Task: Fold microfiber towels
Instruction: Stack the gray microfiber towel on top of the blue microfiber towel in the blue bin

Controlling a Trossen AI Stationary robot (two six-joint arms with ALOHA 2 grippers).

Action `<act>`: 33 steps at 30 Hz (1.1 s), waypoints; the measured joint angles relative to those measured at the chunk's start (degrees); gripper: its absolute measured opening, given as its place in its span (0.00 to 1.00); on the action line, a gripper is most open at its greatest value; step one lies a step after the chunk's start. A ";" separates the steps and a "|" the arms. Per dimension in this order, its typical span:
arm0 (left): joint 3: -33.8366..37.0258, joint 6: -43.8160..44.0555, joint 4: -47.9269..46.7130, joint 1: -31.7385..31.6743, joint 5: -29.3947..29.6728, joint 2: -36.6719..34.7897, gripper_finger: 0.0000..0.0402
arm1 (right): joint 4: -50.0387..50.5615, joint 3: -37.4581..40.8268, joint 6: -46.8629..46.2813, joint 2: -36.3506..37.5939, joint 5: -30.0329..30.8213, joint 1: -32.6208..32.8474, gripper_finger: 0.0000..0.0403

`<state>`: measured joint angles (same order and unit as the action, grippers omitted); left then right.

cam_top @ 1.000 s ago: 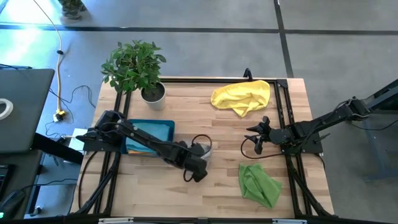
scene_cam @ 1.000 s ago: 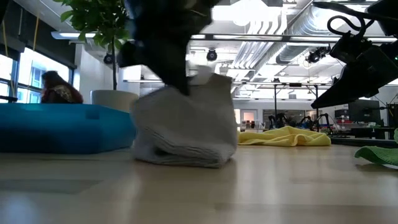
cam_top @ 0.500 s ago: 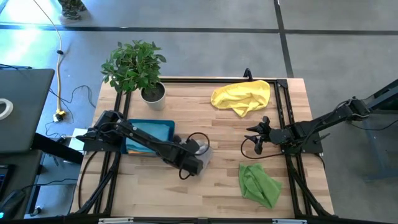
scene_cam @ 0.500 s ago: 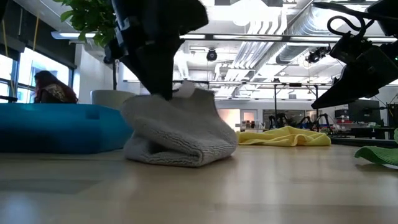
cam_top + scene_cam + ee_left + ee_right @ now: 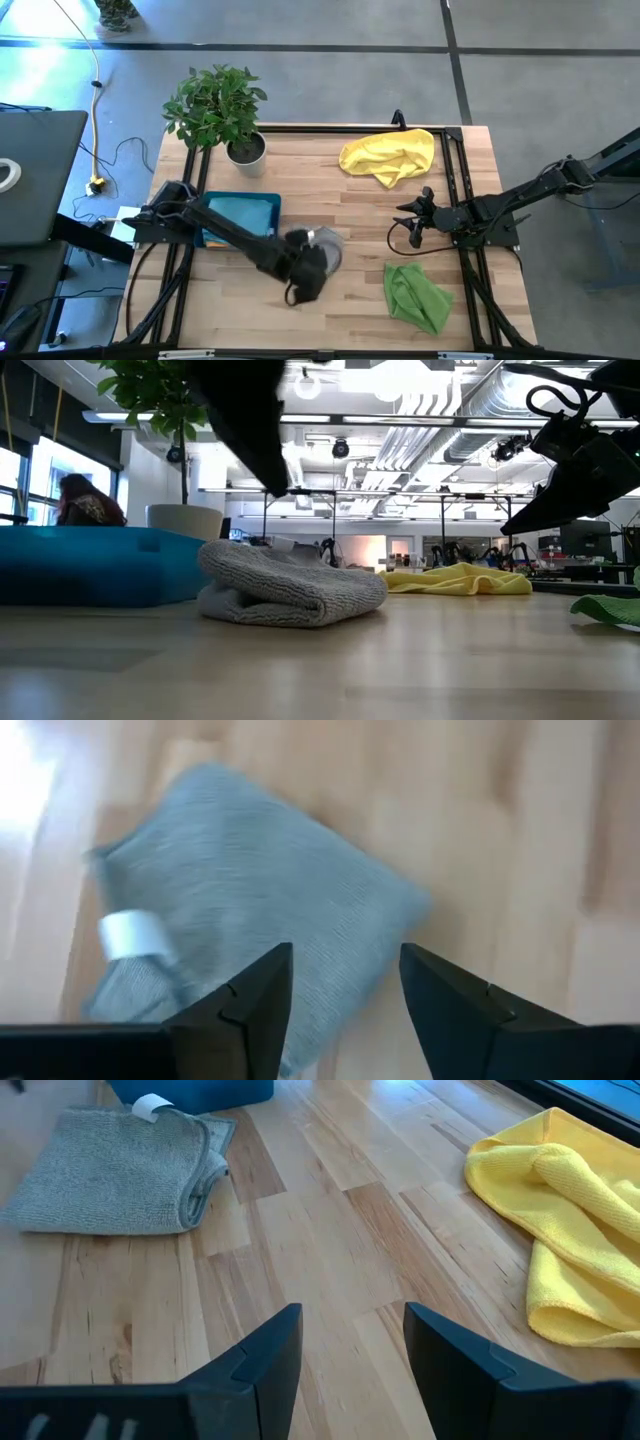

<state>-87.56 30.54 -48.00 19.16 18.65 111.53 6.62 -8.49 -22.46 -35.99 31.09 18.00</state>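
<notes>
Wood table point(image 5: 330, 190): grey towel point(image 5: 290, 586) folded at centre, my left gripper point(image 5: 340, 1000) above it, jaws apart, empty. Yellow towel point(image 5: 390, 156) at 1 o'clock and green towel point(image 5: 415, 295) at 5 o'clock unfolded. Right gripper point(image 5: 350, 1355) waits at 3 o'clock, jaws apart.

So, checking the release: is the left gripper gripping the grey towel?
No, the left gripper hangs open above the grey towel, which lies folded on the table.

Folded towel point(image 5: 322, 241) mid-worktop point(image 5: 350, 200), tray point(image 5: 240, 215) just at its 9 o'clock; crumpled towel point(image 5: 390, 156) at 1, another point(image 5: 415, 297) at 4; plant point(image 5: 218, 108) at 11.
</notes>
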 joint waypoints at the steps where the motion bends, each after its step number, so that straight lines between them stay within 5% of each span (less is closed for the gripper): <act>1: 0.72 -3.88 0.62 0.77 -0.05 0.00 0.43 | -0.01 0.00 0.00 0.00 0.00 0.00 0.42; 14: 10.50 -26.46 12.56 1.79 0.39 0.52 0.55 | 0.01 0.00 0.00 0.00 0.00 0.00 0.42; 24: 10.67 -32.62 13.56 -0.72 -1.46 5.64 0.60 | 0.01 0.00 0.00 0.00 0.00 0.00 0.42; 33: 10.64 -32.22 12.83 -2.41 -3.37 6.45 0.43 | 0.01 0.00 0.00 0.02 0.00 0.00 0.42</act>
<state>-76.92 -1.68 -35.16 16.75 15.27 117.97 6.63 -8.49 -22.46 -35.97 31.09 18.00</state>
